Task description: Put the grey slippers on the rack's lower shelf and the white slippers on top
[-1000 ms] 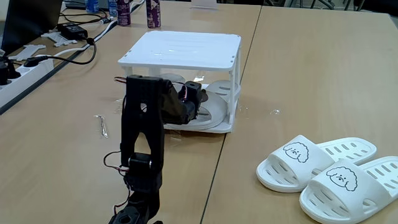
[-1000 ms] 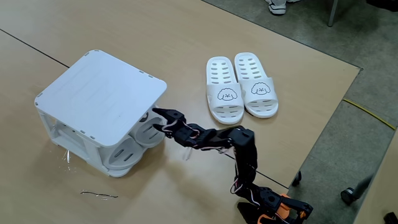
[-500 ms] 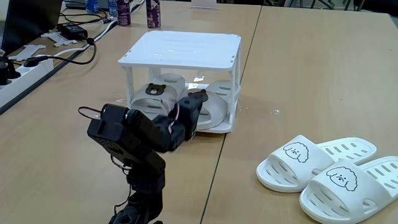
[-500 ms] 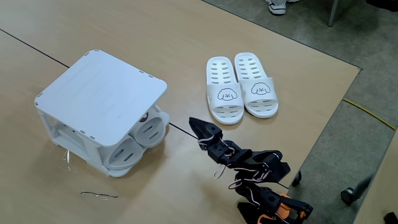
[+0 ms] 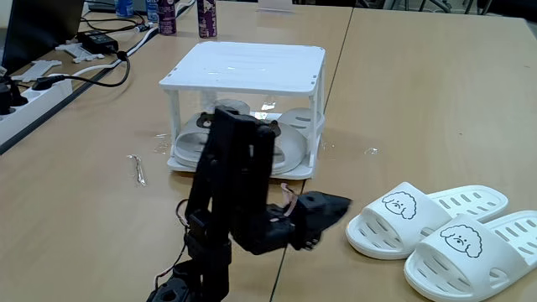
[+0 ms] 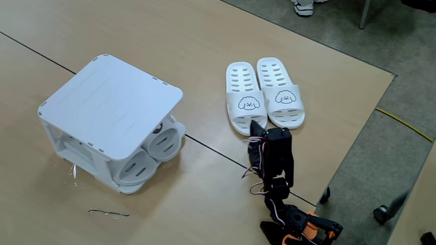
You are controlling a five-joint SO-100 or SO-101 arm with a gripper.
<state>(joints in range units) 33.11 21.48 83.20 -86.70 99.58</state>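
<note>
The grey slippers (image 5: 252, 138) lie side by side on the lower shelf (image 5: 295, 172) of the rack (image 5: 247, 69), under its solid top. In a fixed view from above their rounded ends (image 6: 155, 146) stick out a little past the edge of the rack (image 6: 109, 102). In the low fixed view the arm's upper link stands in front of them and hides part of the pair.

The white slippers (image 5: 440, 231) sit together on the table (image 5: 403, 101), well apart from the rack, at the right of the low fixed view. Their straps carry the drawn dog faces. From above the same pair (image 6: 264, 94) lies with the strap ends pointing toward the arm's base.

The gripper (image 5: 336, 206) points toward the white slippers, its dark tip near the closer slipper but not touching it in the low fixed view. From above the gripper (image 6: 256, 126) lies just beside the strap end of the left slipper. It holds nothing, and the pictures do not show clearly whether its fingers are parted or closed.

A thin bent wire (image 5: 138, 169) lies on the table left of the rack. A power strip (image 5: 29, 99) with cables and some bottles (image 5: 205, 18) stand at the far left.
</note>
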